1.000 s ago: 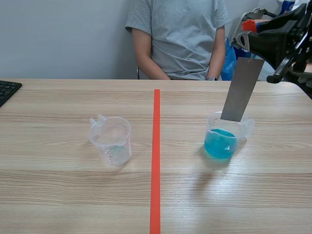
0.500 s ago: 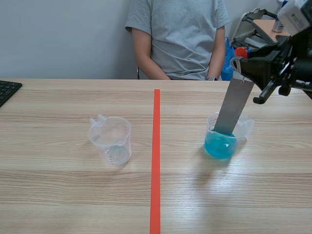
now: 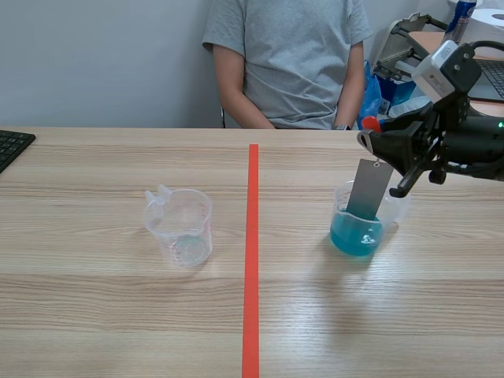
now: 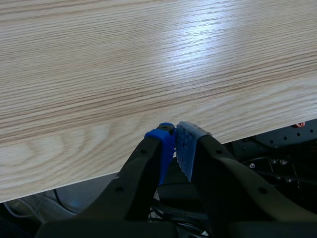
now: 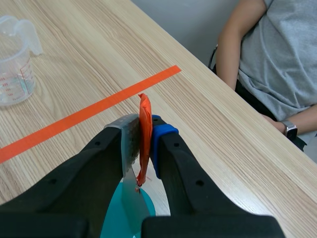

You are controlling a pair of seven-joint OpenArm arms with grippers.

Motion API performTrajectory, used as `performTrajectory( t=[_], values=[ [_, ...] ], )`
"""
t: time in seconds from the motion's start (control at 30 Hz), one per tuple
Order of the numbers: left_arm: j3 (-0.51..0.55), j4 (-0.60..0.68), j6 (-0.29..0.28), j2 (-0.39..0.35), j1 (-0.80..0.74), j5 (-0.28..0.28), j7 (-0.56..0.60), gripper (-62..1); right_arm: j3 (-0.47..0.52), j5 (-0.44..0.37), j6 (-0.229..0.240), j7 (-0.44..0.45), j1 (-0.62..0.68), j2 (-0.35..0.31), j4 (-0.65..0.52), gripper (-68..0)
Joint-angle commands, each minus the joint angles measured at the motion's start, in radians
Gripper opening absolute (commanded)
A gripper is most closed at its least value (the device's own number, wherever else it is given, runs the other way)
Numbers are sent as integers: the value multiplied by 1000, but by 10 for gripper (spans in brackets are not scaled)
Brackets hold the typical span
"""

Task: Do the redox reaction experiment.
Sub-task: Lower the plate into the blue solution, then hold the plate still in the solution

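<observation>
A grey metal strip point(image 3: 368, 189) hangs from an orange tab point(image 3: 372, 124) and stands tilted in a clear beaker of blue liquid point(image 3: 357, 228), its lower end down in the liquid. My right gripper point(image 3: 375, 140) is shut on the orange tab point(image 5: 144, 131) just above that beaker. In the right wrist view the strip point(image 5: 136, 208) drops below my right gripper point(image 5: 143, 130) into the blue liquid point(image 5: 111, 223). An empty clear beaker point(image 3: 181, 227) stands left of the tape line. My left gripper point(image 4: 174, 141) is shut on nothing over the table's near edge.
A person in a grey shirt point(image 3: 291, 55) sits across the table. A black keyboard point(image 3: 12, 146) lies at the far left edge. The orange tape line point(image 3: 252, 252) runs down the table's middle between the two beakers.
My right gripper has come down and toward the left, lowering the metal strip from above the beaker's rim deep into the blue liquid. The empty beaker has not moved.
</observation>
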State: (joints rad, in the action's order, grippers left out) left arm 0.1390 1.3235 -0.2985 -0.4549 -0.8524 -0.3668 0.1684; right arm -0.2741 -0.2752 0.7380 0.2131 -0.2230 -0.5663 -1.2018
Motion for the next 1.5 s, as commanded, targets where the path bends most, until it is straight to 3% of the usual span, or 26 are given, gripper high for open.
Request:
performTrajectory(
  t=[0.0, 1.47],
  values=[
    [7, 7, -3, -6, 0, -6, 14, -558, -2, -15, 5, 22, -29, -6, -18, -662],
    [7, 7, -2, -6, -1, -6, 14, -558, 1, -5, 8, 5, -26, -31, -48, -662]
  ],
)
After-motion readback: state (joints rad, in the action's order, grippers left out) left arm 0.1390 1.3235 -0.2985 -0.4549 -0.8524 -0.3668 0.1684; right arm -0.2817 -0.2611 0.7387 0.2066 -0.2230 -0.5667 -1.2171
